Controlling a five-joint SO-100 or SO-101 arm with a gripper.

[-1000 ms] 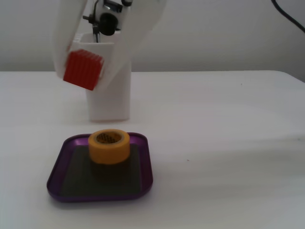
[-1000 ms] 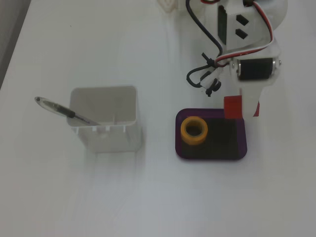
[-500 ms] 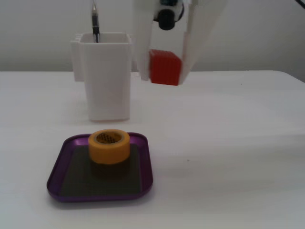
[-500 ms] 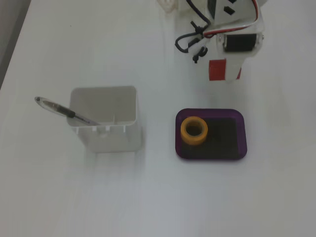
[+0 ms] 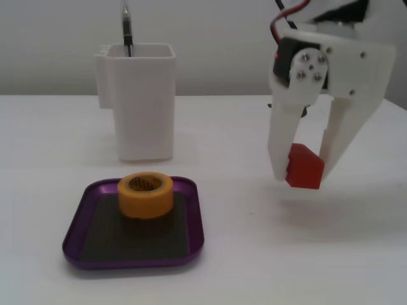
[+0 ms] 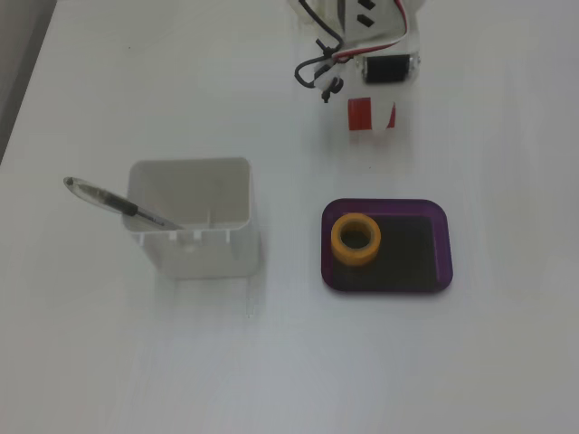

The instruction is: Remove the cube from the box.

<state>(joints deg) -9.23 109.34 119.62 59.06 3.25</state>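
Observation:
My white gripper [image 5: 300, 173] is shut on the red cube [image 5: 304, 168], held between the two fingers just above the white table, to the right of the purple box [image 5: 191, 219] in that fixed view. In the top-down fixed view the cube [image 6: 361, 114] shows under the gripper [image 6: 372, 122], above the box [image 6: 441, 249] and outside it. The box is shallow, with a dark floor, and holds only a yellow-orange ring of tape [image 5: 145, 194], also seen from above [image 6: 355, 240].
A tall white square container [image 5: 141, 101] with a pen [image 6: 122, 207] in it stands behind and left of the box. Loose red and black arm cables [image 6: 317, 68] hang near the gripper.

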